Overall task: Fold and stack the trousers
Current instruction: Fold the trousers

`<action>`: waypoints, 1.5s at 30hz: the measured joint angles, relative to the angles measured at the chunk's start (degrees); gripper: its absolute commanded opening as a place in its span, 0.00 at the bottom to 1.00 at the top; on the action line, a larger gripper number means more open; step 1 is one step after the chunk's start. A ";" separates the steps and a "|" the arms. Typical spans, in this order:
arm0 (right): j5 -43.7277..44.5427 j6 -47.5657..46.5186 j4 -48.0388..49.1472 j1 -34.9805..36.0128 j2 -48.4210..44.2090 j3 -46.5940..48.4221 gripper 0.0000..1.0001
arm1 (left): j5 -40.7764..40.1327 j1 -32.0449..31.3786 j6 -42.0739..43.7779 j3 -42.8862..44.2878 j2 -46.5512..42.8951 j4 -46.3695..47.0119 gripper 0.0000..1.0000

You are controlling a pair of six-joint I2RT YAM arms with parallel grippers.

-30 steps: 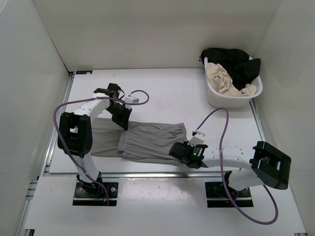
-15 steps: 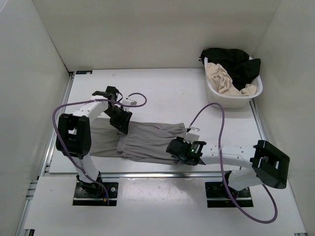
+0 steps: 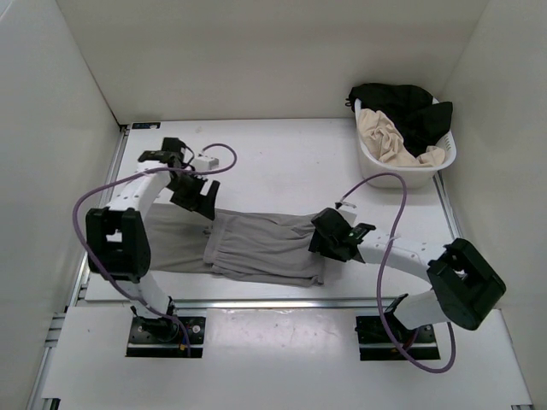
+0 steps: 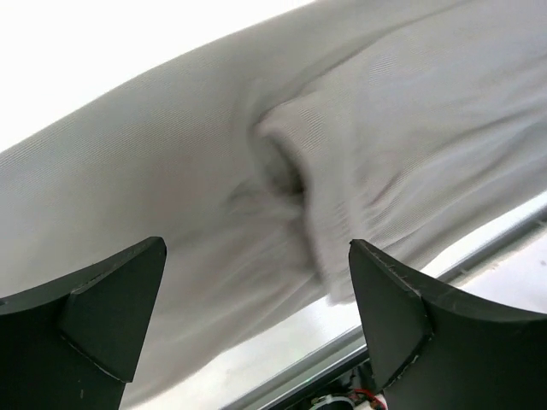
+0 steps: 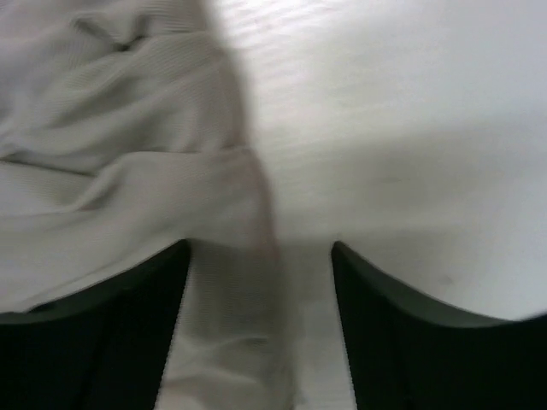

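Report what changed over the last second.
Both grippers opened and let go of the trousers. The left gripper pulled back toward the far left; the right gripper moved away from the near edge. The trousers stay folded on the table; the basket is unchanged.

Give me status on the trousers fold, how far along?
Done: the trousers lie flat on the table as a long strip, one layer lapped over another. In hand: nothing; left gripper hangs open over the cloth and right gripper is closing on the trousers' edge. Left: probably folding the strip shorter, then stacking.
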 measured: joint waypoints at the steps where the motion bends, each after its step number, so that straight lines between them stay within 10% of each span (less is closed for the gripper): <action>1: -1.38 -0.81 1.40 -0.33 0.26 0.13 0.59 | -0.50 1.22 0.17 -0.04 -1.33 -0.24 1.00; 7: -9.81 -1.88 10.32 -1.05 3.54 0.42 0.43 | -0.28 16.17 4.15 -4.07 -8.57 -0.42 1.00; 11: -13.11 -1.11 12.70 -0.96 4.83 -0.28 0.00 | -1.53 26.03 6.95 -8.37 -7.43 -0.44 1.00; 20: -7.02 2.36 -2.62 -3.89 -1.77 0.94 0.00 | -4.61 39.65 12.28 -10.10 -0.70 -0.15 1.00; 35: 8.61 -5.09 -38.97 -11.74 -4.76 27.17 0.00 | 0.15 18.49 9.81 -15.19 -0.48 1.49 1.00; 43: 11.61 -2.62 -48.26 6.86 17.88 58.99 0.00 | -3.45 13.68 6.12 -15.58 0.37 4.76 0.98; 45: 11.69 -1.64 -49.53 12.04 26.40 68.98 0.00 | -4.55 13.73 5.81 -15.58 0.39 5.60 0.82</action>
